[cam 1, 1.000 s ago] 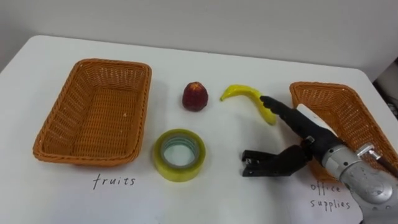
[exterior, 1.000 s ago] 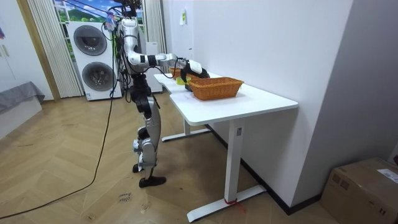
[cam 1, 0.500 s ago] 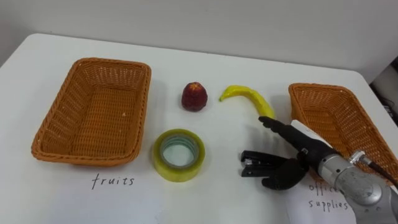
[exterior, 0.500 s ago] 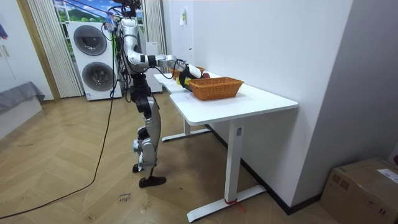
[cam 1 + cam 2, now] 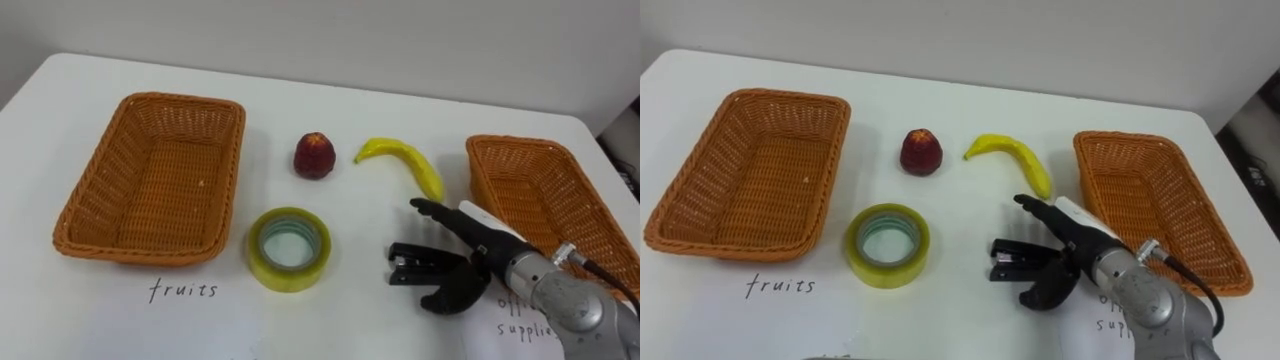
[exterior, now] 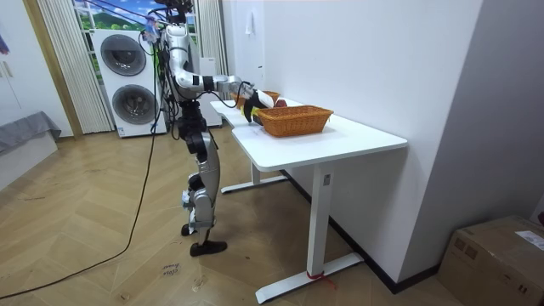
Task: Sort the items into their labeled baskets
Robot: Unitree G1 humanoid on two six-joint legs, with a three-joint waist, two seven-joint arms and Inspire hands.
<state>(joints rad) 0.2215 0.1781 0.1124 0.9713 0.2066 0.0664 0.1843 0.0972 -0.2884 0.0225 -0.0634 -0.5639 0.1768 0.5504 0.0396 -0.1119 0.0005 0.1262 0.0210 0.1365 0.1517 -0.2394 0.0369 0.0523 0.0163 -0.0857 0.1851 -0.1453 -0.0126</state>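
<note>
Grey-and-black right hand (image 5: 480,268) sits low over the table (image 5: 340,310). Its fingers are straight and spread and the thumb curves underneath. It is not clamped on anything I can see, so call it open.

Black stapler (image 5: 415,264) lies flat on the table, its right end in the gap between fingers and thumb. I can't tell whether it touches the hand.

Handling guess for the stapler:
- It is stiff and probably a bit heavy for its size.
- The smooth top could slip.
- It is hinged, so squeezing the front tip may fold it or fire a staple.
- Best hold is across the middle of the body, fingers on one long side and thumb on the other.
- Held by the very end, it would likely droop when lifted.

Just beyond the hand is a yellow banana (image 5: 405,160), soft and curved. The right basket (image 5: 540,195), just beside the hand, looks empty and is the likely home for the stapler.

Left of the stapler a tape roll (image 5: 288,247) lies flat; it looks like a light, rigid ring. A red fruit (image 5: 314,155) sits behind the tape, near the banana. The left basket (image 5: 150,190) is well apart and empty. Nothing is sorted yet.
</note>
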